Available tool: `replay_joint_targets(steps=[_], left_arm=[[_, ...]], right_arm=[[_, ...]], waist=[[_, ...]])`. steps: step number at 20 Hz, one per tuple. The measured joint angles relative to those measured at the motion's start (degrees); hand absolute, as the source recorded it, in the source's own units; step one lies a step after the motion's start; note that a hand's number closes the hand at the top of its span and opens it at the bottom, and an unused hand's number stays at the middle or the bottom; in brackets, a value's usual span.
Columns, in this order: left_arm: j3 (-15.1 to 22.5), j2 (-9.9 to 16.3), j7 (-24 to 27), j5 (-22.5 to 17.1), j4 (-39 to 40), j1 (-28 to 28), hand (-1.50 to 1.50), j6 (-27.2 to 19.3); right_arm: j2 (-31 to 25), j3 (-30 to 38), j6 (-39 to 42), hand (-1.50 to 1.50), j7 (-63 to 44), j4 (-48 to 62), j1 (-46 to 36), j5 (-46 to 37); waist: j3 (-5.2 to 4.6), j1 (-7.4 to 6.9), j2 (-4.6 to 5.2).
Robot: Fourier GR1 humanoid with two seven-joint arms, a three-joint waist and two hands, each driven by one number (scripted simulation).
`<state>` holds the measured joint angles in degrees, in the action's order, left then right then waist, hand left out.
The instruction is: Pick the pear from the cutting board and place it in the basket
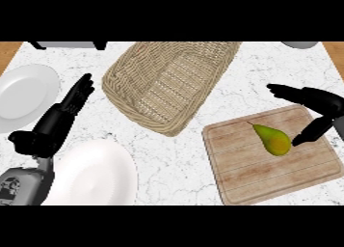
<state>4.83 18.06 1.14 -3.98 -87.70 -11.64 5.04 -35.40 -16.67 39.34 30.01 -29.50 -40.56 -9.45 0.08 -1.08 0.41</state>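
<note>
Right hand [322, 112] open, thumb beside yellow-green pear [272, 140] mid wooden cutting board [235, 176]. Left hand [59, 120] open, resting. Risk: pear rolls towards board's edge if nudged before the grasp, never reaching woven wicker basket [167, 72].

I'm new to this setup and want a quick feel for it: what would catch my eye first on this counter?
The green-yellow pear lying on the wooden cutting board at the right, with the right hand open close beside it. Next, the big woven basket at top centre, tilted on the marble counter. On the left, two white plates flank the open left hand.
</note>
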Motion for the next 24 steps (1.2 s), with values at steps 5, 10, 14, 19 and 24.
replay_joint_targets(steps=[5, 10, 14, 19, 24], left_arm=[[-0.2, -0.4, -0.2, 0.5, -1.6, 1.6, 0.00, 0.1], [-1.0, -0.2, -1.0, 0.3, -2.1, 1.3, 0.00, 1.2], [-0.8, -1.1, -1.3, 1.6, -2.4, 1.2, 0.00, 0.5], [-0.9, -1.9, -2.8, 1.8, -3.2, 0.9, 0.00, 0.9], [-1.9, -1.8, -3.1, 1.8, -2.8, 0.4, 0.00, 1.8]], right_arm=[[1.2, -1.4, -1.0, -1.50, 0.2, 0.0, -0.5, -1.5], [2.5, -2.4, -1.9, -1.50, 0.4, 0.4, -0.9, -2.7], [3.8, -3.1, -2.5, -1.50, 0.4, 0.3, -0.3, -3.5], [4.9, -4.3, -3.3, -1.50, 0.8, 1.0, 0.1, -5.6], [5.8, -5.0, -3.5, -1.50, 0.8, 1.7, 0.2, -7.3]], waist=[[-0.01, 0.01, -0.10], [-0.04, 0.10, -0.14], [-0.13, 0.28, -0.25], [-0.32, 0.31, -0.38], [-0.47, 0.39, -0.47]])
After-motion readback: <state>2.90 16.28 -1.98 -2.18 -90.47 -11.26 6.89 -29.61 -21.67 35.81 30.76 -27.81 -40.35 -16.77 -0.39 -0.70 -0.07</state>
